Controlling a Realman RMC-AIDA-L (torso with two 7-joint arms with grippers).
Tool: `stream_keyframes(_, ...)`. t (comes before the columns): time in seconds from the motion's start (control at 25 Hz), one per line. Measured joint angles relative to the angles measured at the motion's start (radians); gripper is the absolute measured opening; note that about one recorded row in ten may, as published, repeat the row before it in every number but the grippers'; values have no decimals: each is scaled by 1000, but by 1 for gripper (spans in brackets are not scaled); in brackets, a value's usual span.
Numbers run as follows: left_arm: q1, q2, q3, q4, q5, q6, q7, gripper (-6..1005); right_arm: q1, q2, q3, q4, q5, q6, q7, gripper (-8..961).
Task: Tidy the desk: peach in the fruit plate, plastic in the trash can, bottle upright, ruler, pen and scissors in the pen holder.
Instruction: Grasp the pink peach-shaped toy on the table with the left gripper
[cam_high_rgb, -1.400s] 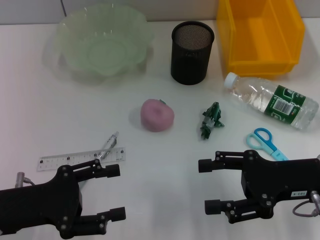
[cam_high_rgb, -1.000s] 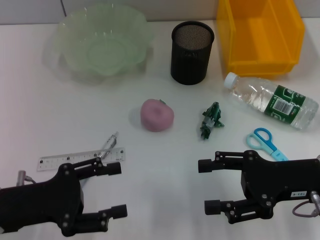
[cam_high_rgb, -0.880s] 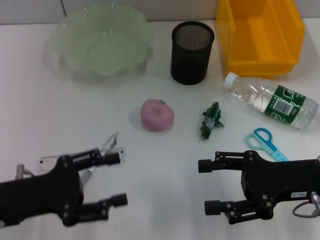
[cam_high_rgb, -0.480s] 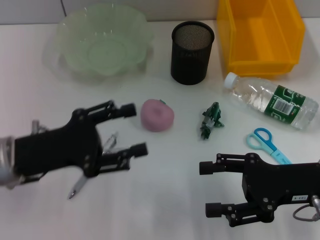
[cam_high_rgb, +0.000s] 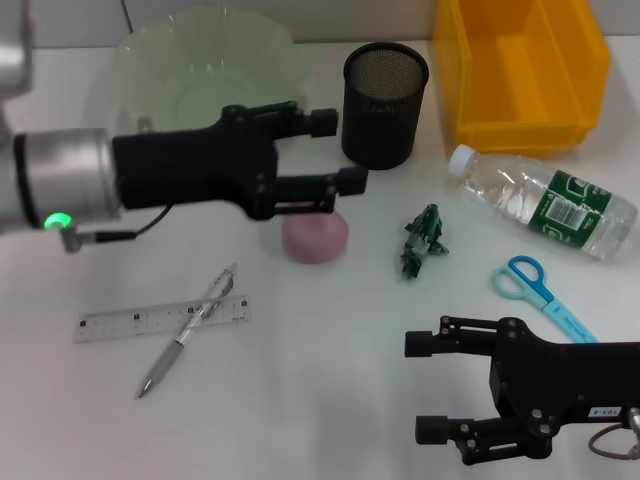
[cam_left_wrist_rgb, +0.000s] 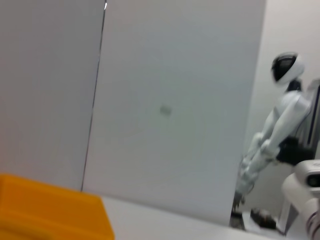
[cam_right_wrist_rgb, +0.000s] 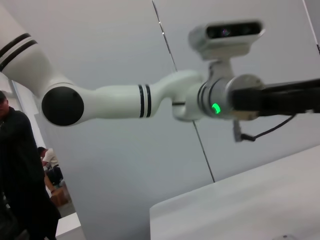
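The left gripper (cam_high_rgb: 335, 150) hangs over the middle of the white desk (cam_high_rgb: 300, 400), its two black fingers spread apart with nothing between them. The pink peach (cam_high_rgb: 315, 237) lies directly below the lower finger, partly covered by it in the head view; whether finger and fruit touch cannot be told. Just past the fingertips stands the black mesh pen holder (cam_high_rgb: 385, 105), upright, close beside the upper fingertip. Behind the gripper's body, on the far side of its wrist, sits the pale green fruit plate (cam_high_rgb: 180, 70), partly hidden by the arm. Off to the fingertip side and a little nearer the robot lies the crumpled green plastic (cam_high_rgb: 423, 240). Nearer the robot than the gripper, well apart from it, the pen (cam_high_rgb: 188, 328) lies slantwise across the clear ruler (cam_high_rgb: 120, 322), touching it.

Farther out beyond the pen holder, the bottle (cam_high_rgb: 545, 201) lies on its side, white cap pointing toward the holder, and the yellow trash can (cam_high_rgb: 520, 70) stands behind it at the desk's far edge. The blue scissors (cam_high_rgb: 540, 292) lie between the bottle and the right gripper (cam_high_rgb: 428, 386), which sits low at the near edge of the desk, fingers parted and empty, the scissors just beyond its body on the far side.
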Motion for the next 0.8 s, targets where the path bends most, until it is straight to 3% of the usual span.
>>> stream_keyframes(0.28,-156,6,-5,30,225,-110,-289,780,-1,0,1,1,5,0,0,803)
stream_keyframes(0.36,-208,4,-9,44,347,-123,-387,780,1,0,1,7,11,1,0,803)
stream_keyframes(0.48,-292,-15,-8,76,597,-140,-510,780,4,0,1,12,18,1,0,804)
stream_keyframes(0.64,-347,-20,40,97,708,-151,-556,780,7,-1,1,12,28,1,0,804)
stream_keyframes(0.8,-355,-20,109,161,794,-145,-565,780,14,-1,1,12,31,1,0,804)
